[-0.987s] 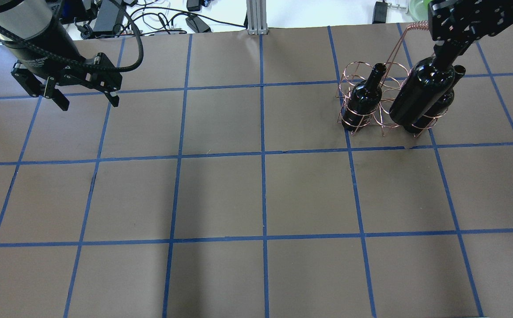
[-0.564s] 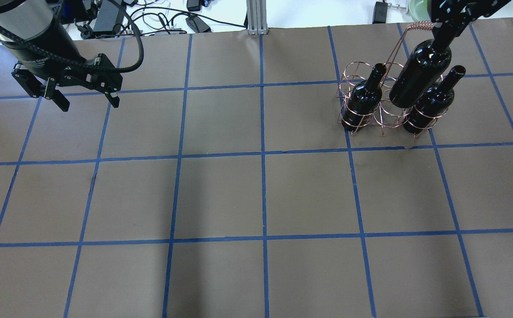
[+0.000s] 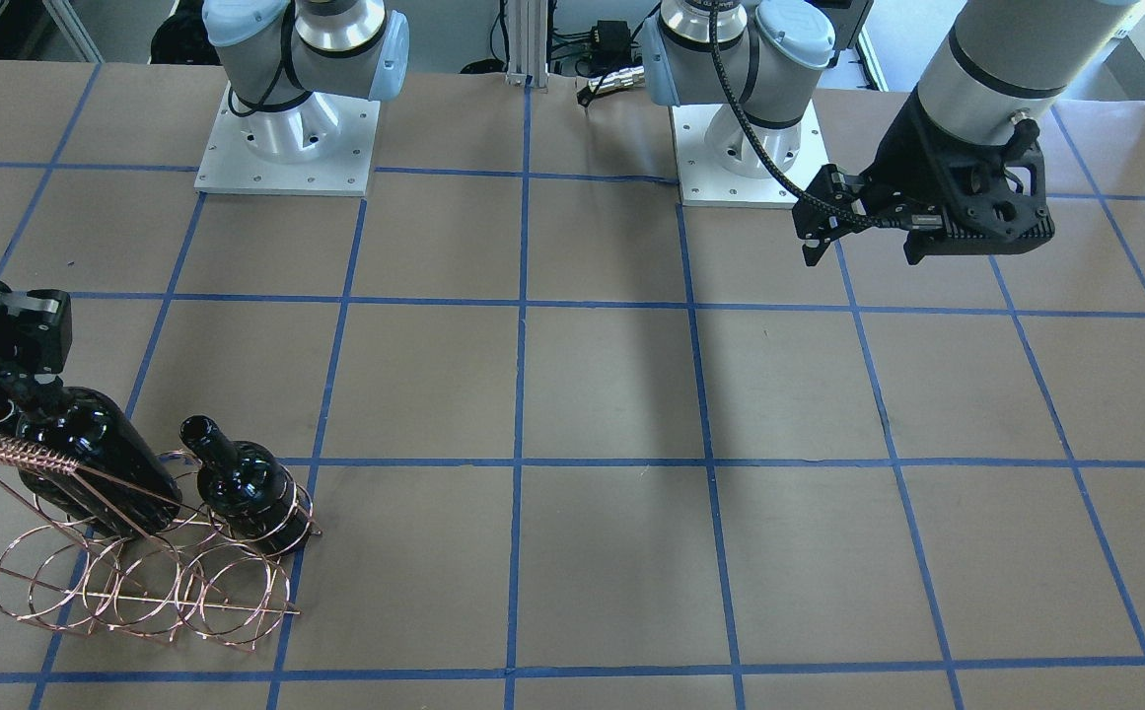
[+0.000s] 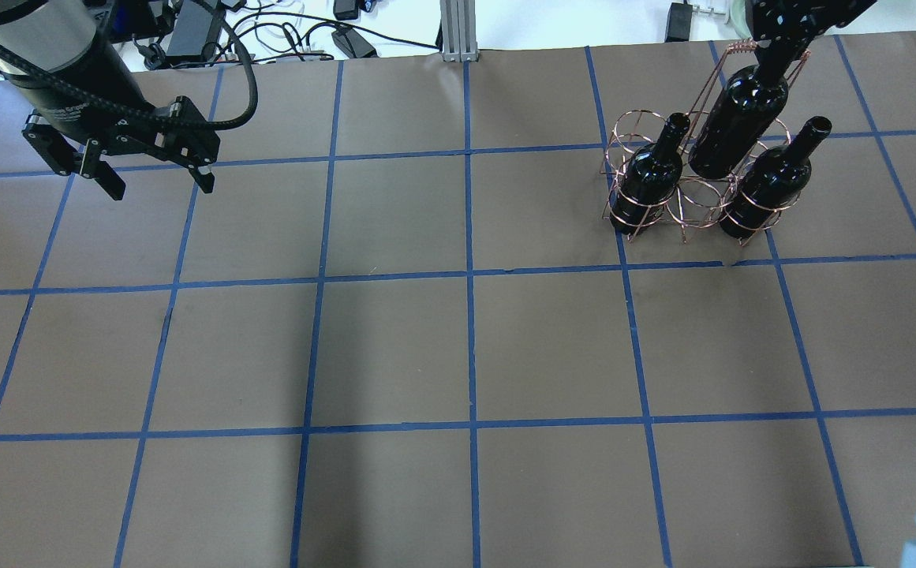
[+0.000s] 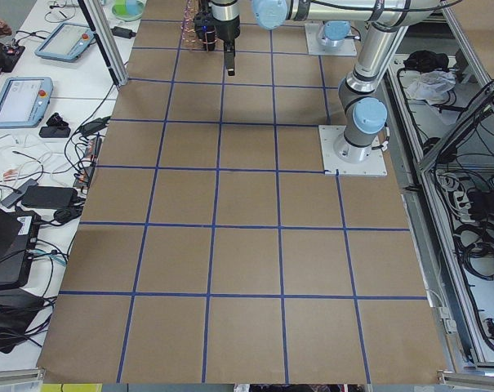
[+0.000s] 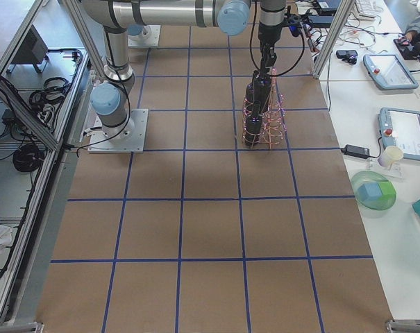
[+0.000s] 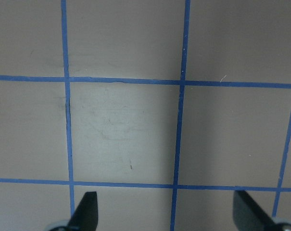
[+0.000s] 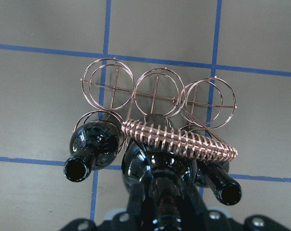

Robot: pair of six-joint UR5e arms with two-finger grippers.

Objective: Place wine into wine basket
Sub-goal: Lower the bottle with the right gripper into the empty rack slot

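Note:
My right gripper (image 4: 775, 54) is shut on the neck of a near-black wine bottle (image 4: 738, 118). The bottle hangs tilted over the copper wire wine basket (image 4: 686, 201), its base between two identical bottles (image 4: 651, 177) (image 4: 773, 177) that stand in the outer rings. In the right wrist view the held bottle (image 8: 157, 180) sits under the coiled handle (image 8: 183, 139). In the front view the gripper (image 3: 0, 406) holds the bottle (image 3: 99, 468) above the basket (image 3: 138, 592). I cannot tell whether its base rests in the ring. My left gripper (image 4: 159, 188) is open and empty, far away.
The table is brown paper with a blue tape grid (image 4: 469, 276). Three rings of the basket's far row (image 8: 155, 91) hold nothing. Cables and power bricks (image 4: 284, 35) lie beyond the far table edge. The left fingertips (image 7: 85, 211) hang over bare paper.
My right gripper has carried the bottle toward the far edge and down, from in front of the right-hand bottle to between the two standing bottles. The left arm has not moved.

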